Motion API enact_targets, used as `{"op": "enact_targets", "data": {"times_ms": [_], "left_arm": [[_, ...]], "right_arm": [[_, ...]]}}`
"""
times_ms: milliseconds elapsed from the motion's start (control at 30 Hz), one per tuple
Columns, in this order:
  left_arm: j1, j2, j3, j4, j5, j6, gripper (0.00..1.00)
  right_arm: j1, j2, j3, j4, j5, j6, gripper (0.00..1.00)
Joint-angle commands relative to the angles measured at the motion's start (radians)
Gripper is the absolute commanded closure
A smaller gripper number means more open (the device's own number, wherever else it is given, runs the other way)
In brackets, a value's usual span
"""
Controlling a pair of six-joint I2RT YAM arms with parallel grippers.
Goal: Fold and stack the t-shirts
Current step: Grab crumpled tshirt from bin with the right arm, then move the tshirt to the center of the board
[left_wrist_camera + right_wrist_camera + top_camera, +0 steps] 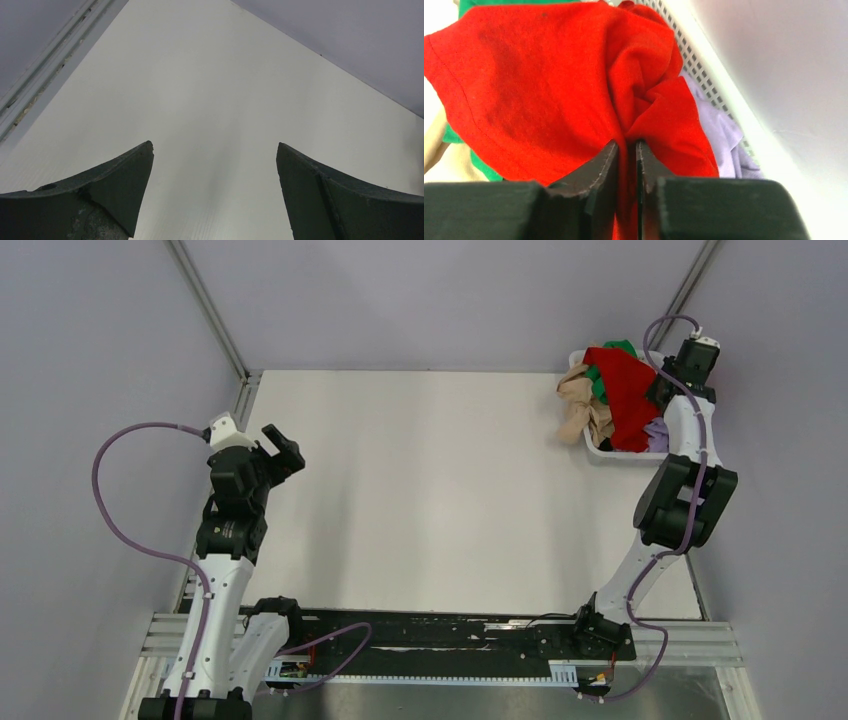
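The t-shirts lie heaped in a white basket (pixel 598 449) at the far right of the table. The red t-shirt (pixel 625 390) is on top, with the beige-tan one (pixel 585 405) hanging over the left rim, a bit of green (pixel 622 344) at the back and lavender (pixel 657 430) at the near right. My right gripper (pixel 662 390) is shut on a fold of the red t-shirt (pixel 549 90) inside the basket; green (pixel 484 167) and lavender (pixel 724 140) cloth show around it. My left gripper (pixel 285 455) is open and empty above the table's left side.
The white table (pixel 440 500) spans the middle. A metal rail (pixel 245 390) runs along its left edge. Grey walls close in at the back and sides. The basket's perforated wall (pixel 689 55) stands right of the right gripper.
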Motion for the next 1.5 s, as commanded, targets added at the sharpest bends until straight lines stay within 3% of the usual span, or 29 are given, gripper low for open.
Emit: {"op": "enact_targets", "data": {"times_ms": [0,100,333,500,767,1167,1467], "left_arm": [[0.002,-0.001,0.011,0.018,-0.012,0.014,0.0],[0.002,-0.002,0.013,0.015,-0.017,0.017,0.0],[0.002,-0.015,0.028,-0.001,-0.022,0.019,0.0],[0.002,-0.036,0.023,-0.004,-0.014,0.015,0.0],[0.002,-0.052,0.028,-0.017,-0.003,0.01,0.0],[0.002,-0.052,0.042,-0.043,0.034,-0.014,0.0],[0.002,-0.06,0.053,-0.063,0.07,-0.027,0.0]], "right_arm": [[0.007,0.024,0.082,0.001,0.073,-0.027,0.87],[0.007,0.028,0.08,-0.003,0.07,-0.024,1.0],[0.009,-0.032,0.161,0.002,0.017,0.016,1.0],[0.009,-0.117,0.255,0.04,-0.216,0.079,1.0],[0.009,-0.287,0.267,0.286,-0.397,0.23,1.0],[0.022,-0.426,0.313,0.522,-0.745,0.547,1.0],[0.171,-0.452,0.391,0.571,-0.897,0.69,1.0]]}}
